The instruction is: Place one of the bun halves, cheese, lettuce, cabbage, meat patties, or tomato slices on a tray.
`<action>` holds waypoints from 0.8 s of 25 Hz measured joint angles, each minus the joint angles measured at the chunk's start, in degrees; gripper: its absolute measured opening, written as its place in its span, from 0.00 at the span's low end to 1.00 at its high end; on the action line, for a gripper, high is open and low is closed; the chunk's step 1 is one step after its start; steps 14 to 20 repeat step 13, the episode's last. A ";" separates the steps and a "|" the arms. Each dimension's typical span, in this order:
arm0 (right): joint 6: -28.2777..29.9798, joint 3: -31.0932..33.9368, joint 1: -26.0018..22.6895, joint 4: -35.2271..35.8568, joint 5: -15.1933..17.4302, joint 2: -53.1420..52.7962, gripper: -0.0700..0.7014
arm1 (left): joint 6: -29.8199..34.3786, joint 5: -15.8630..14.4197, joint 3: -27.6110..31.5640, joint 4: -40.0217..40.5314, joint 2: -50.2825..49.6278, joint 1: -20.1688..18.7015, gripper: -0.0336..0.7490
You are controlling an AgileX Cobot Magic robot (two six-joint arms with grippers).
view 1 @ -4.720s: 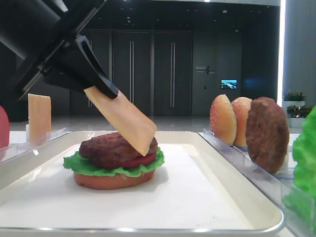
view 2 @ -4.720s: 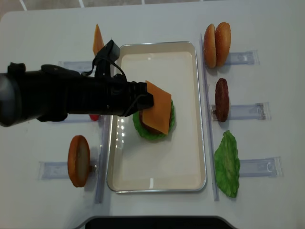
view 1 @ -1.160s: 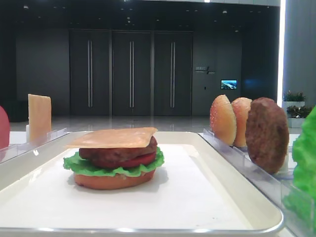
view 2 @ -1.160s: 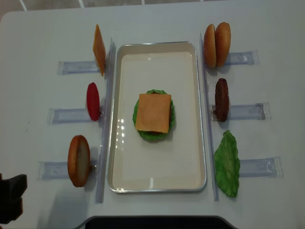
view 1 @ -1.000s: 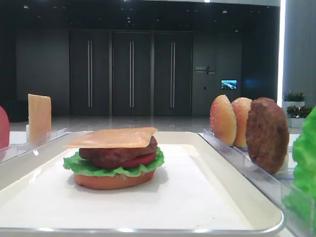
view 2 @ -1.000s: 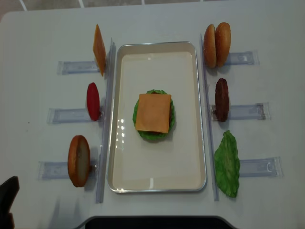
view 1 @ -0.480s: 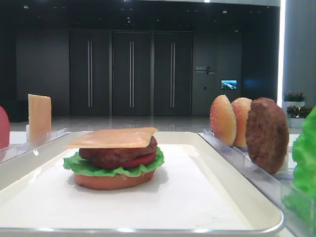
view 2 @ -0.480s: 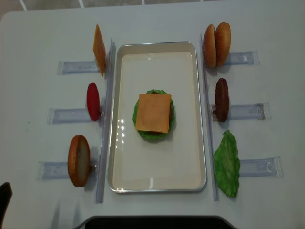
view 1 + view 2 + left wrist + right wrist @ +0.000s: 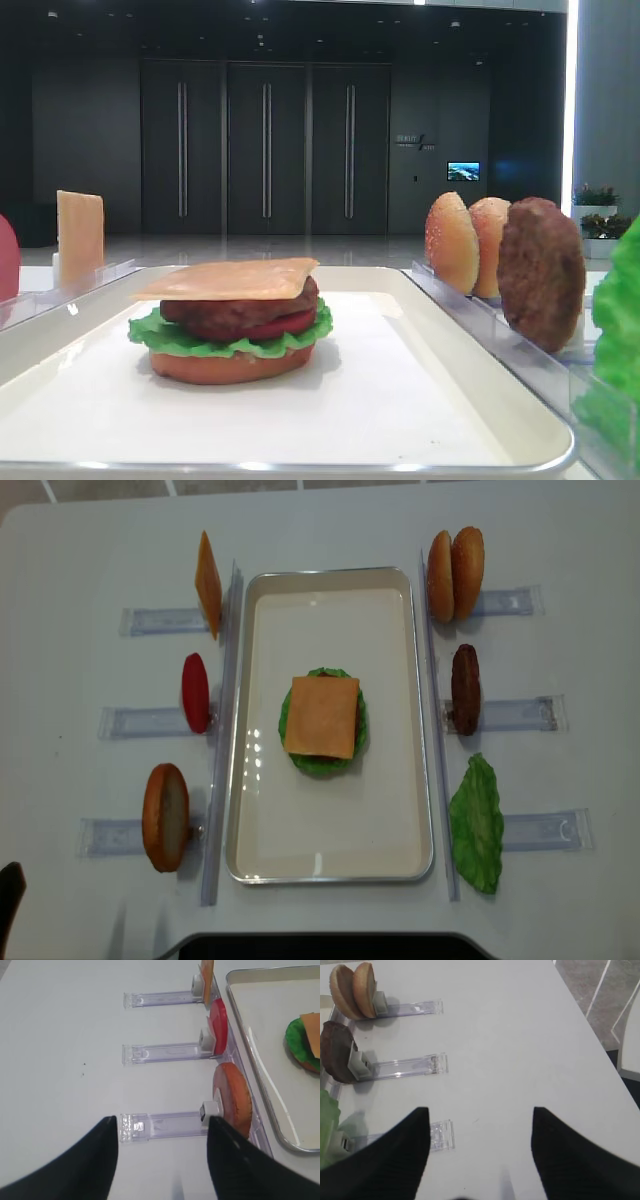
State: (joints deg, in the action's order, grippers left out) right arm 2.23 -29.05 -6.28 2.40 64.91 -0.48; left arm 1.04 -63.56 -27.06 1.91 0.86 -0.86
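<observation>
The cheese point(image 9: 322, 716) lies flat atop the stack on the tray point(image 9: 330, 830).

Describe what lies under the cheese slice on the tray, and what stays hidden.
Under the cheese: meat patty, tomato slice, lettuce, bottom bun. The tray liner beneath the stack is covered.

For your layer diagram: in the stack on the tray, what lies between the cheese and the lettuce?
In the low side view, a meat patty and a tomato slice lie between the cheese and the lettuce.
</observation>
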 joint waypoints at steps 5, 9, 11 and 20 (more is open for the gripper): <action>0.00 0.00 0.00 0.00 0.00 0.00 0.64 | 0.00 0.00 0.00 0.00 0.00 0.00 0.60; 0.00 0.00 0.00 0.00 0.00 0.00 0.64 | 0.00 0.00 0.00 0.00 0.00 0.00 0.60; 0.00 0.00 0.00 0.00 0.00 0.00 0.64 | 0.00 0.00 0.00 0.00 0.00 0.00 0.60; 0.00 0.00 0.00 0.00 0.00 0.00 0.64 | 0.00 0.00 0.00 0.00 0.00 0.00 0.60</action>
